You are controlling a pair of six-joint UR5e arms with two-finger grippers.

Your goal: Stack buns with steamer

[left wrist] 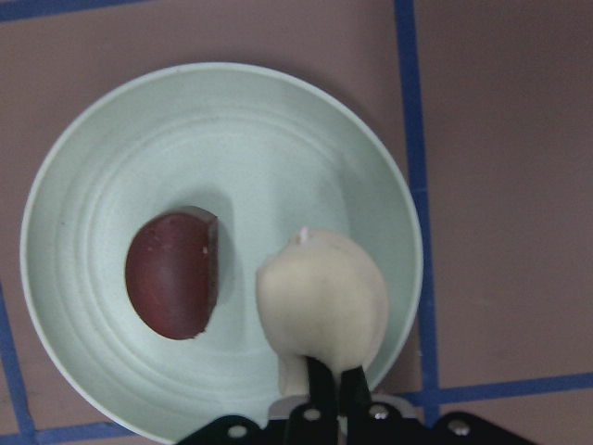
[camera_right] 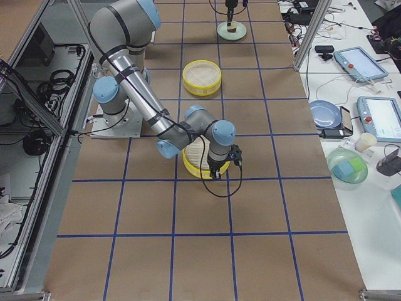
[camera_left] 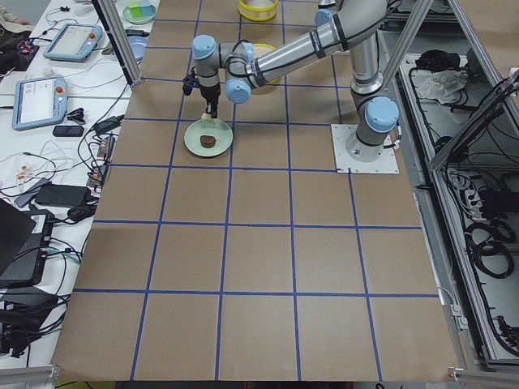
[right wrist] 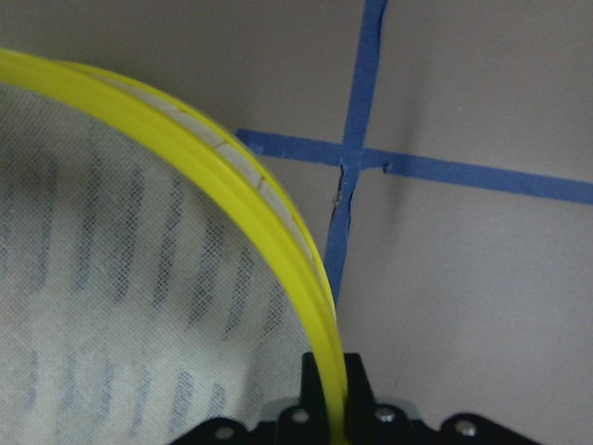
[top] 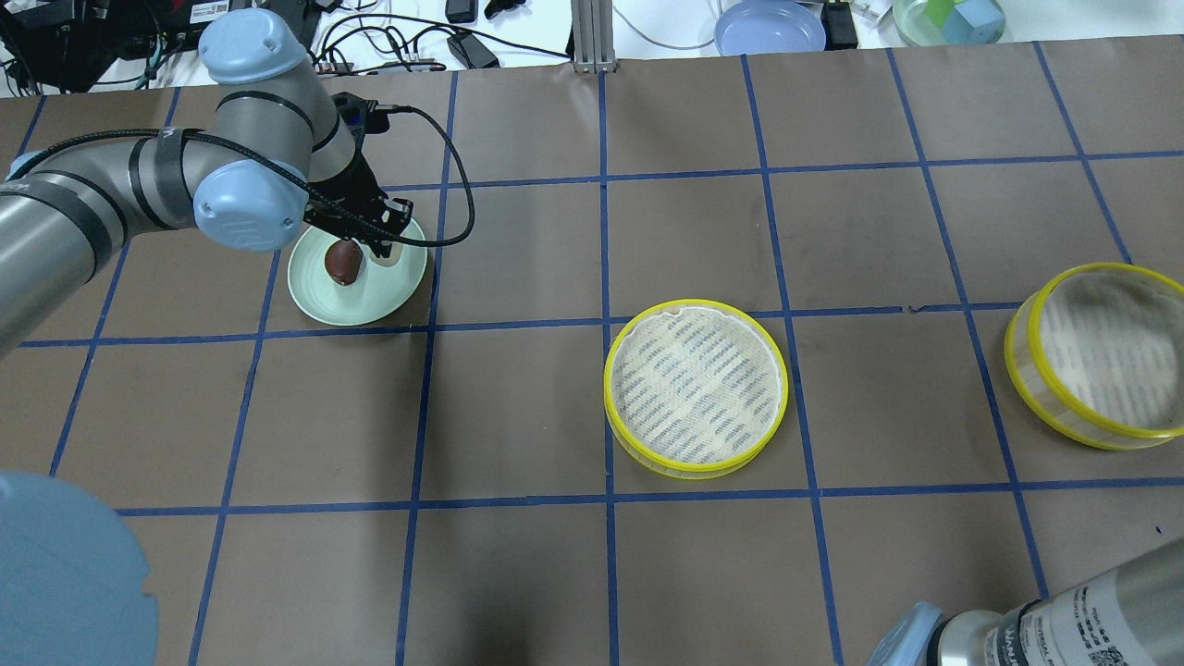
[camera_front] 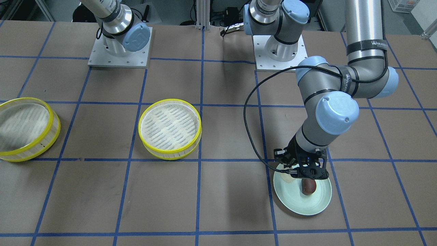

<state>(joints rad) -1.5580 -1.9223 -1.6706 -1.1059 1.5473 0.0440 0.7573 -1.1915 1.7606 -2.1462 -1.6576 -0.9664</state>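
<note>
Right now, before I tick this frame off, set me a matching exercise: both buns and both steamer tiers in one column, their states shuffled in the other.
Things
1. cream bun
2. brown bun
3. middle steamer tier
4. edge steamer tier

States
A. lying loose on the green plate
B. rim pinched by the right gripper
C. standing alone, no gripper at it
D. held by the left gripper

Pairs: 1-D, 2-A, 3-C, 4-B
</note>
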